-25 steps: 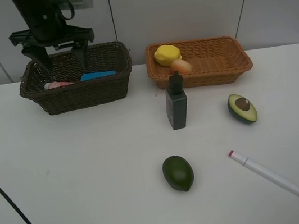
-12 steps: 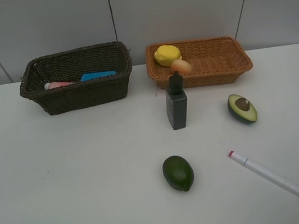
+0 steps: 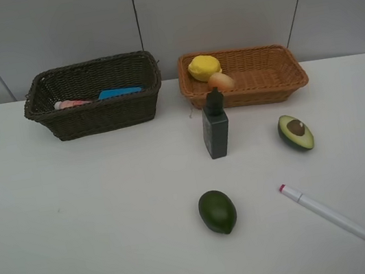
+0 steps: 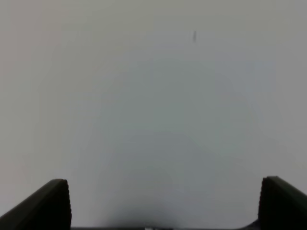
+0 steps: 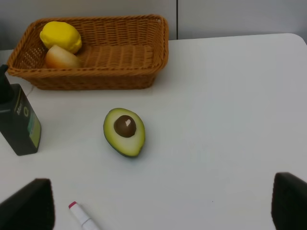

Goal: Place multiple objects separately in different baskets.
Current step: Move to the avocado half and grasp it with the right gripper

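Observation:
The dark brown basket [image 3: 106, 114] at the back left holds a pink bottle [image 3: 69, 103] and a blue eraser [image 3: 118, 91]. In the light tan basket [image 3: 259, 91] lie a yellow lemon [image 3: 204, 67] and a peach [image 3: 221, 81]. On the table a dark grey bottle [image 3: 215, 126] stands upright, with a halved avocado [image 3: 296, 131], a whole avocado [image 3: 217, 211] and a white marker [image 3: 326, 211] nearby. My left gripper [image 4: 165, 206] hangs open over bare table. My right gripper [image 5: 158, 206] is open, short of the halved avocado [image 5: 124, 132].
Neither arm shows in the exterior high view. The right wrist view takes in the tan basket [image 5: 96, 81], the grey bottle [image 5: 19, 124] and the marker's red tip [image 5: 79, 213]. A white wall stands behind the baskets.
One second ago the left arm stood over the dark brown basket. It has since drawn back out of the exterior high view. The objects have not moved.

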